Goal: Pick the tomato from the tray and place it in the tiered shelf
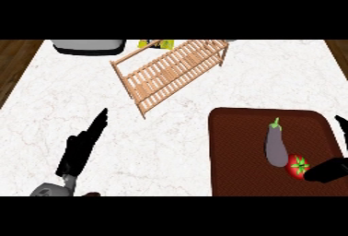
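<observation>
Desk (170, 138): we record a white marble-patterned top with faint pinkish veins. Dark wood flooring shows in strips at the far left and far right.

Shelf (170, 69): pale wood, slatted, standing at an angle on the far middle of the desk, its long side running from near left to far right. Something yellow-green shows behind its far end; we cannot tell what it is.

Appliance (88, 45): grey and white with rounded corners, at the far left edge, cut off by the view.

Tray (238, 152): dark reddish-brown, rectangular with rounded corners and a finely woven texture, at the near right.

Eggplant (275, 146): 1, dull purple-grey, elongated, green stem pointing away from us, lying on the tray.

Tomato (298, 166): 1, red, round, with a green star-shaped calyx, on the tray touching the eggplant's near end.

Right hand (327, 169): black, at the tray's right edge, touching the tomato's right side; we see 1 finger raised further back, and we cannot tell whether the hand grips.

Left hand (85, 145): black, flat, fingers straight and pointing away, above bare desk at the near left, well apart from the tray.
</observation>
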`<state>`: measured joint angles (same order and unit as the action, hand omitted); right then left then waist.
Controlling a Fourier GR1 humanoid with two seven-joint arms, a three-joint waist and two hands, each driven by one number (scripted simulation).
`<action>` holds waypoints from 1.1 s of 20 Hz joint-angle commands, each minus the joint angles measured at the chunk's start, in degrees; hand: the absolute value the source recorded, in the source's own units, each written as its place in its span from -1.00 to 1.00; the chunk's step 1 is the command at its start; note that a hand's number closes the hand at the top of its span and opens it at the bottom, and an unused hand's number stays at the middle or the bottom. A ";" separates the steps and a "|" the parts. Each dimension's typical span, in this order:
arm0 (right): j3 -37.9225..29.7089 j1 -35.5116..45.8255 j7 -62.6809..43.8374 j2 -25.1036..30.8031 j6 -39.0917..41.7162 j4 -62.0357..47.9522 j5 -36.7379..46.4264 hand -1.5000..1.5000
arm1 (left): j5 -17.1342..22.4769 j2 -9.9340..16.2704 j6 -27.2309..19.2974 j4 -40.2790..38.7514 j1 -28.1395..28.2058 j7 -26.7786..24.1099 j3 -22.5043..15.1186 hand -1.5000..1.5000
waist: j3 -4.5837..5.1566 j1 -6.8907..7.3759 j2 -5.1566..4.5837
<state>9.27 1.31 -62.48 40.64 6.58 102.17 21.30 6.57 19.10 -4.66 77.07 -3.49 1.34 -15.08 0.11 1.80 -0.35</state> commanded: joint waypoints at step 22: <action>2.28 9.09 -10.99 -9.46 9.05 -15.02 9.32 -1.00 | -1.19 -0.92 2.32 1.28 1.86 0.97 3.15 0.00 | -0.09 -1.62 0.40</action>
<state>14.04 8.68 -65.85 30.38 10.08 88.04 31.50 5.28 18.28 -3.25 76.89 -2.56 1.42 -11.99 0.03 0.14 0.01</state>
